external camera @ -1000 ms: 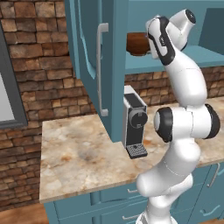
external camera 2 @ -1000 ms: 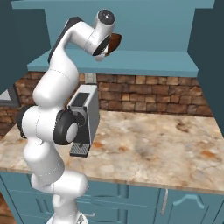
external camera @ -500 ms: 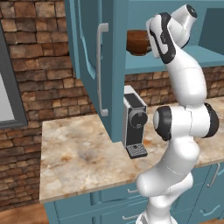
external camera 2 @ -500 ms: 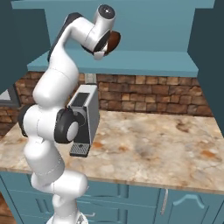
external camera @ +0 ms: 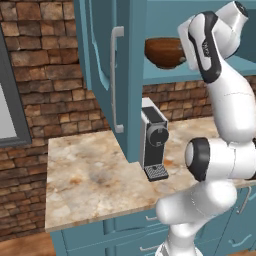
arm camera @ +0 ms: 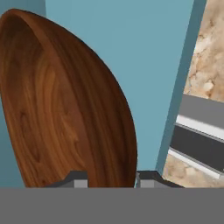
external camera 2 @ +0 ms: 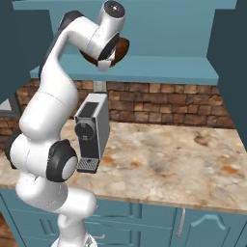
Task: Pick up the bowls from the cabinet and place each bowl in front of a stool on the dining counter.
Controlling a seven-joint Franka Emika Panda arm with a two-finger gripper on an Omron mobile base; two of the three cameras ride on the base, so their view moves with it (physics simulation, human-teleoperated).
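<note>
A glossy reddish-brown wooden bowl (external camera: pixel 164 51) (external camera 2: pixel 121 48) is on the shelf level of the open teal cabinet (external camera: pixel 210 75) (external camera 2: pixel 159 75). My hand reaches into the cabinet at the bowl's near side. In the hand view the bowl (arm camera: pixel 65 109) is tilted across the left, and its wall runs down between my two fingertips. My gripper (arm camera: pixel 111 179) is shut on that rim. The dining counter and its stools are out of view.
The cabinet door (external camera: pixel 107 75) stands swung open to the left of the bowl. A grey coffee machine (external camera: pixel 154 137) (external camera 2: pixel 91 130) stands on the marbled counter (external camera: pixel 90 175) (external camera 2: pixel 169 159) below the shelf, against a brick wall. Teal drawers run under the counter.
The fingers have closed from wide apart onto the bowl's rim. The hand has since risen a little at the shelf.
</note>
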